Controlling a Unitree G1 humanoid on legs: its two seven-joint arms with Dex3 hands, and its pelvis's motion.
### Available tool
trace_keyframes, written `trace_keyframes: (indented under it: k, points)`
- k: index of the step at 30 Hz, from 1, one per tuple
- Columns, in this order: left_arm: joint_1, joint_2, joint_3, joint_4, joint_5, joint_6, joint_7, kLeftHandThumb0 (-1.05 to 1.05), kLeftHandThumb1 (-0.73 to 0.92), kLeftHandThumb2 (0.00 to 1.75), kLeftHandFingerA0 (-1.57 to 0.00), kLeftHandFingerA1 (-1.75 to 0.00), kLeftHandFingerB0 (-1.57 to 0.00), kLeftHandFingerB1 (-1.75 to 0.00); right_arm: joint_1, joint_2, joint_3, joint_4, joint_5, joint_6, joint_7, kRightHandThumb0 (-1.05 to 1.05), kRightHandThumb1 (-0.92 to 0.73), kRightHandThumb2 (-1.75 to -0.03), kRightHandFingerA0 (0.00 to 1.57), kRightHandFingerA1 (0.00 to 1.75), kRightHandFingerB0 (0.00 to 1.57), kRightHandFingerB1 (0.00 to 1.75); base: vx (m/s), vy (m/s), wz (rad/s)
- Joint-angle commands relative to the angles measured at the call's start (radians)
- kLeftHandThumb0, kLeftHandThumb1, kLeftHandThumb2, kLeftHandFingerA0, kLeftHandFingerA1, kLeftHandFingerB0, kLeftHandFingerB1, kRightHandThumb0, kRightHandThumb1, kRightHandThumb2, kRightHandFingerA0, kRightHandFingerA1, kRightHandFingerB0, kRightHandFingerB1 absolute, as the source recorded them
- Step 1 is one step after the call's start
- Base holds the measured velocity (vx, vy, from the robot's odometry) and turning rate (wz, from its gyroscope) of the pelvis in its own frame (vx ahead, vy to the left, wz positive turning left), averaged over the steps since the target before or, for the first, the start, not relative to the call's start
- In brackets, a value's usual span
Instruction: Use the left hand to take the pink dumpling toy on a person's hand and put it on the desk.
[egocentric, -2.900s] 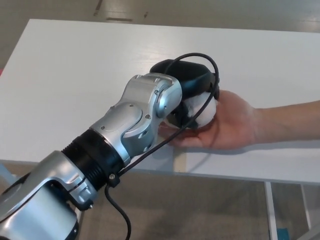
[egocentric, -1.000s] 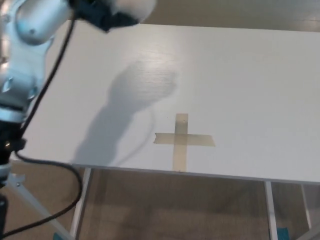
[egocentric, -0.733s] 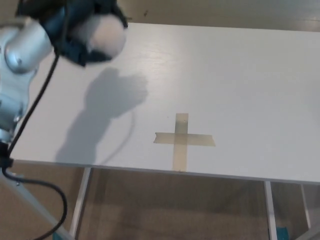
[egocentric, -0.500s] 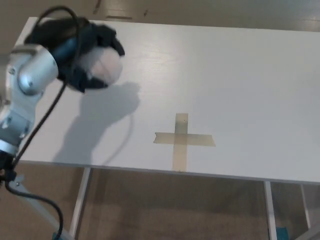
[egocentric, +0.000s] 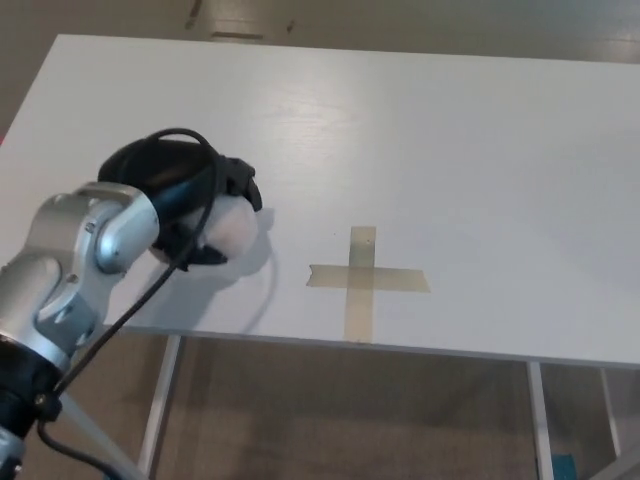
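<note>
Okay, your left hand (egocentric: 190, 205) is closed around the pink dumpling toy (egocentric: 232, 230), black fingers wrapped over its top and left side. The toy sits low at the near-left part of the white bench (egocentric: 450, 140); you can't tell if it actually touches the surface, though its shadow is tight beneath it. The tape cross (egocentric: 365, 278) lies to the right of the toy, near the front edge, apart from it. A black cable (egocentric: 140, 305) runs along the silver forearm.

The silver left arm (egocentric: 70, 280) rises from the frame's lower left. Its black left hand (egocentric: 190, 205) sits left of centre, fingers curled closed.
</note>
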Motion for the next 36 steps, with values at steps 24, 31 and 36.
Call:
trace_keyframes:
  k: [24,31,36]
  points:
    - [0.034,0.007,0.036,-0.122,0.005,0.113,-0.133,-0.75,0.43,0.83,0.0,0.0,-0.02,-0.13,0.015,-0.002,-0.01,0.004,0.006,0.004,0.004,-0.2,-0.68,-0.6,0.61,0.45,0.48,0.41,0.0,0.0,0.0]
    - [-0.005,0.049,0.102,-0.255,-0.033,0.122,-0.208,-0.76,0.43,0.84,0.0,0.0,-0.01,-0.13,-0.006,-0.005,-0.009,0.007,0.002,0.014,0.005,-0.22,-0.68,-0.6,0.6,0.45,0.48,0.41,0.0,0.0,0.0]
    - [-0.013,0.093,0.191,-0.407,-0.09,0.121,-0.252,-0.77,0.43,0.85,0.0,0.0,-0.02,-0.13,-0.008,-0.004,-0.011,0.01,0.003,0.016,0.007,-0.22,-0.67,-0.6,0.6,0.45,0.49,0.41,0.0,0.0,0.0]
